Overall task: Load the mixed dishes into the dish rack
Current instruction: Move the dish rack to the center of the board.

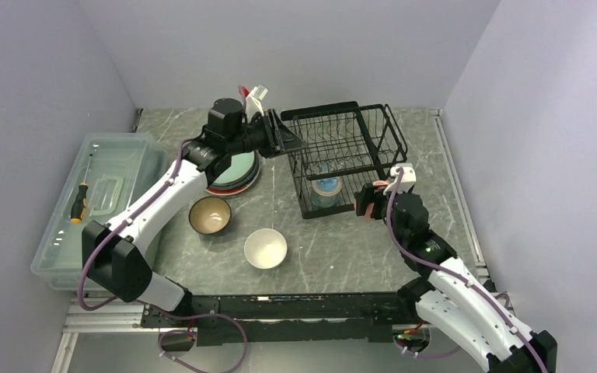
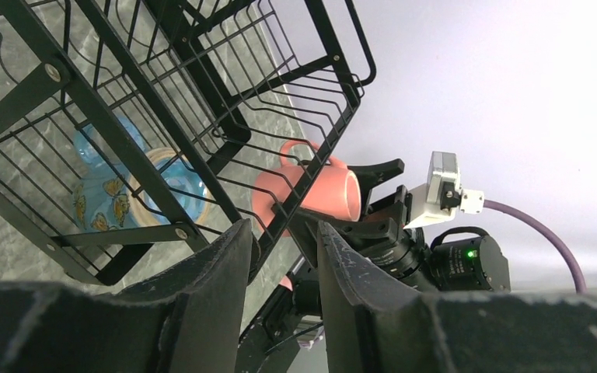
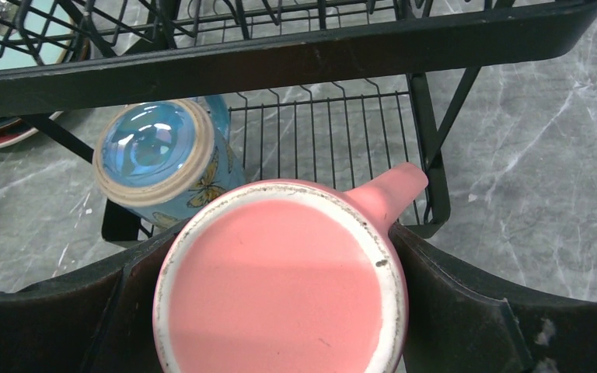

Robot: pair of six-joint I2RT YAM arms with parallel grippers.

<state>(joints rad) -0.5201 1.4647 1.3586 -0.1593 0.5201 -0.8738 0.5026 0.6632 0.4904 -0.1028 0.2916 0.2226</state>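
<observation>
The black wire dish rack (image 1: 346, 148) stands at the back centre. My left gripper (image 1: 289, 140) is at its left edge, open, with nothing between the fingers (image 2: 225, 272). A blue mug (image 1: 326, 189) sits in the lower tier, its base showing in the right wrist view (image 3: 159, 155). My right gripper (image 1: 373, 194) is shut on the pink mug (image 3: 280, 287), held at the rack's front right corner (image 3: 427, 194). A stack of plates (image 1: 237, 175), a brown bowl (image 1: 210, 215) and a white bowl (image 1: 266, 249) rest on the table left of the rack.
A clear plastic box (image 1: 101, 202) with a screwdriver (image 1: 79, 203) on it lies along the left wall. Grey walls close in the table on three sides. The arm bases and a black rail run along the near edge.
</observation>
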